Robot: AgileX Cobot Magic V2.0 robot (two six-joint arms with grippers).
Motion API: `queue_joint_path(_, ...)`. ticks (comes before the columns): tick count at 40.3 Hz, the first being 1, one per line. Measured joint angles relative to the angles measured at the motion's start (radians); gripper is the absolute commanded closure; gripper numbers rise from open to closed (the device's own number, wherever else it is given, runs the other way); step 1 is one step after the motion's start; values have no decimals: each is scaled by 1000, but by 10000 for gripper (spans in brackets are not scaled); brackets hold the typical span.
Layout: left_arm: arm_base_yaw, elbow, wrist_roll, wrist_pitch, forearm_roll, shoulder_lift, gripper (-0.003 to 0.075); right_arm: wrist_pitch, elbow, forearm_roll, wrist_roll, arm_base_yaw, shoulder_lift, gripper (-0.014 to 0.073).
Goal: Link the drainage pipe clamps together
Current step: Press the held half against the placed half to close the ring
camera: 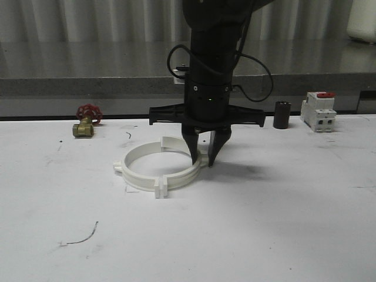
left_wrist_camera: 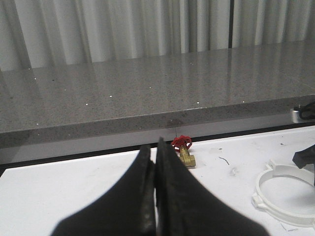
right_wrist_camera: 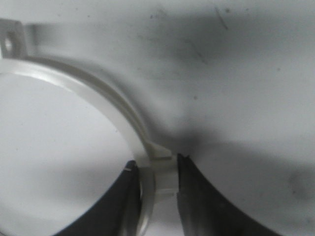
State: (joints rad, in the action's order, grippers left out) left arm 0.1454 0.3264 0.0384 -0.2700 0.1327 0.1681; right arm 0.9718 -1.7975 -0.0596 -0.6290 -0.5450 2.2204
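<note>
Two white drainage pipe clamps lie flat mid-table as a ring, a left half (camera: 130, 169) and a right half (camera: 187, 174). Their end flanges (camera: 161, 189) meet at the front but not at the back. My right gripper (camera: 202, 160) points straight down over the right half. In the right wrist view it (right_wrist_camera: 156, 169) is shut on that clamp's wall (right_wrist_camera: 106, 101) and small outer tab, one finger inside the ring and one outside. My left gripper (left_wrist_camera: 155, 147) hangs shut and empty off to the left, with the ring (left_wrist_camera: 268, 199) off to one side of it.
A brass valve with a red handwheel (camera: 87, 121) sits at the back left. A black cylinder (camera: 282, 114) and a white breaker with a red top (camera: 318, 111) stand at the back right. A grey ledge (camera: 88, 82) runs behind the white table.
</note>
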Motion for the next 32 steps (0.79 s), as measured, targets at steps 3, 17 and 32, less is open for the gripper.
queue_joint_path(3, 0, 0, 0, 0, 0, 0, 741, 0, 0, 0, 0, 0, 0, 400)
queue_joint_path(17, 0, 0, 0, 0, 0, 0, 741, 0, 0, 0, 0, 0, 0, 400)
queue_joint_path(32, 0, 0, 0, 0, 0, 0, 741, 0, 0, 0, -11, 0, 0, 311)
